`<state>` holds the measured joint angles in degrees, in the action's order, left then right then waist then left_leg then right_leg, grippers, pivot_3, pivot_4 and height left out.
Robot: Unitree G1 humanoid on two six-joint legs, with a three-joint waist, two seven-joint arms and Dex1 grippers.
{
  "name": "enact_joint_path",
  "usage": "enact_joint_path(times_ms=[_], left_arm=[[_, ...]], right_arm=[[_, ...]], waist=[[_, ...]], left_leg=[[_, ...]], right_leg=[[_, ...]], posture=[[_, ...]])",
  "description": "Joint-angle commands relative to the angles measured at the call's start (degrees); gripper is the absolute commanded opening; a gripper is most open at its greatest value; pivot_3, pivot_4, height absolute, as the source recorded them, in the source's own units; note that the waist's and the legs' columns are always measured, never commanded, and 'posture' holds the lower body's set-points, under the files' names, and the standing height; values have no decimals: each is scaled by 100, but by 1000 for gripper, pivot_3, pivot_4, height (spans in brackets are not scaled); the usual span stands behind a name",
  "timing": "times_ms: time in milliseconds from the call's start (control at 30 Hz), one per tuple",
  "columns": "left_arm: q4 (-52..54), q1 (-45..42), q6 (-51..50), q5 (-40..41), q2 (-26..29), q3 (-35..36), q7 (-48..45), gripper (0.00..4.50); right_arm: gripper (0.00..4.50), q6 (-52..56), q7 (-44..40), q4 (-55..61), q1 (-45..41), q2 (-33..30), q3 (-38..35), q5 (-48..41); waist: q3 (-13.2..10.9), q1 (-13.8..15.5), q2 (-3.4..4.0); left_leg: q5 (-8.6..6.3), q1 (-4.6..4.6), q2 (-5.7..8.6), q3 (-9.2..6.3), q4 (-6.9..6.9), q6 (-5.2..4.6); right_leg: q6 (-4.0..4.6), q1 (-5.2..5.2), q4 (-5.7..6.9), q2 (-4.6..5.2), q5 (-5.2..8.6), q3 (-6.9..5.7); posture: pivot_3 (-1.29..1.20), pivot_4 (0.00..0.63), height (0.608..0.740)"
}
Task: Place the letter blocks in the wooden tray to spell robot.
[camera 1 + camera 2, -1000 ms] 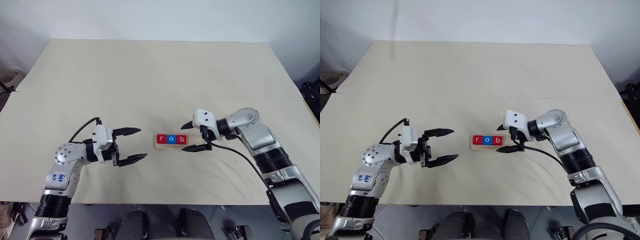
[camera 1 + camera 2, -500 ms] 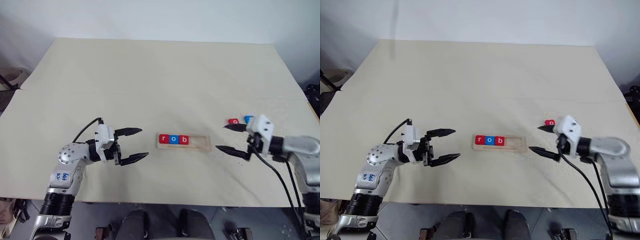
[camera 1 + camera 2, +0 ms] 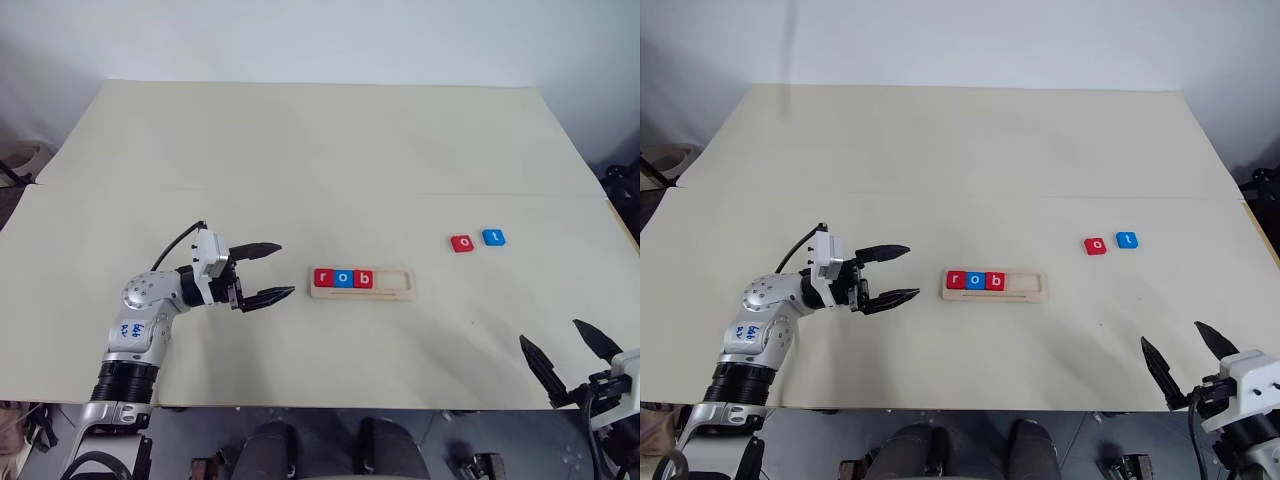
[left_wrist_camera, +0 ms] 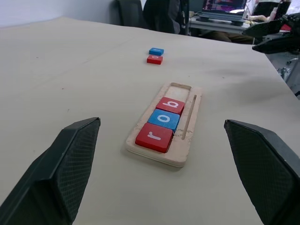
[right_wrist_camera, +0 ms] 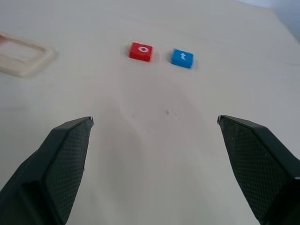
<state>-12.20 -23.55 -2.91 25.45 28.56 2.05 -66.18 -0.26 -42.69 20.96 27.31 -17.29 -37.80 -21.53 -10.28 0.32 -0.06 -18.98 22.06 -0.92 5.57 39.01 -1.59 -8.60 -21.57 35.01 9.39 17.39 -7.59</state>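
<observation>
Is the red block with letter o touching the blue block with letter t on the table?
Apart. The right wrist view shows a strip of bare table between the red o block and the blue t block.

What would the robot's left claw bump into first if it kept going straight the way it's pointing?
Probably the wooden tray. The open left gripper points along the table at its near end, where the red r block sits. Nothing lies between them.

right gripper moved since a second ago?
Yes. The right gripper pulled back from the wooden tray end to the table's near right edge, open and empty.
</observation>
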Motion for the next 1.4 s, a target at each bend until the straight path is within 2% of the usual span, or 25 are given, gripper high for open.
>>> enact_joint_path(times_ms=[33,200,333,400,567,733,967,1200,1400], left_arm=[[89,-72,86,24,-23,45,-46,4500],[304,10,34,42,-10,101,39,4500],[468,128,100,7,10,145,141,4500],[579,217,148,11,-10,175,215,4500],[794,364,-27,86,-53,197,402,4500],[1015,484,-9,40,-73,160,481,4500],[1055,566,107,-20,-38,225,555,4500],[1101,624,160,-25,-50,195,613,4500],[1134,621,184,-31,-73,166,658,4500]], right_arm=[[4460,-250,171,1,-141,-86,107,-52],[4460,84,324,-45,-704,-468,399,-155],[4460,1236,717,-39,-1516,-1038,646,-387],[4460,2100,1091,-293,-2204,-1442,890,-251],[4460,2966,1482,-965,-3375,-1767,1417,-66],[4460,3463,1905,-1425,-4145,-1709,1767,162],[4460,4274,1986,-958,-4480,-1699,1949,-113],[4460,5143,2229,-1062,-5013,-1690,2219,-50],[4460,5091,2514,-1807,-5421,-1502,2576,311]], waist=[[0,-23,0],[0,-35,0],[0,-40,0],[0,-50,1],[0,-9,1],[0,3,1],[0,-34,1],[0,-39,1],[0,-39,1]], left_leg=[[0,0,-1,-1,0,0],[0,0,0,-2,1,0],[0,0,-3,-4,3,0],[0,0,-5,-5,4,0],[1,5,-4,-12,8,0],[1,13,4,-10,9,-1],[1,13,2,-8,8,-1],[1,13,-1,-8,8,-1],[1,14,1,-8,9,-1]], right_leg=[[0,0,0,0,0,-1],[2,0,3,1,1,-1],[3,0,6,1,1,-1],[3,0,6,2,1,-1],[4,0,6,3,2,-11],[3,-1,3,7,2,-11],[3,-2,3,6,2,-13],[3,-3,4,4,2,-12],[3,-4,4,4,2,-13]], posture=[[0,150,740],[0,150,740],[0,150,740],[0,150,740],[0,150,740],[0,150,740],[0,150,740],[0,150,740],[0,150,740]])
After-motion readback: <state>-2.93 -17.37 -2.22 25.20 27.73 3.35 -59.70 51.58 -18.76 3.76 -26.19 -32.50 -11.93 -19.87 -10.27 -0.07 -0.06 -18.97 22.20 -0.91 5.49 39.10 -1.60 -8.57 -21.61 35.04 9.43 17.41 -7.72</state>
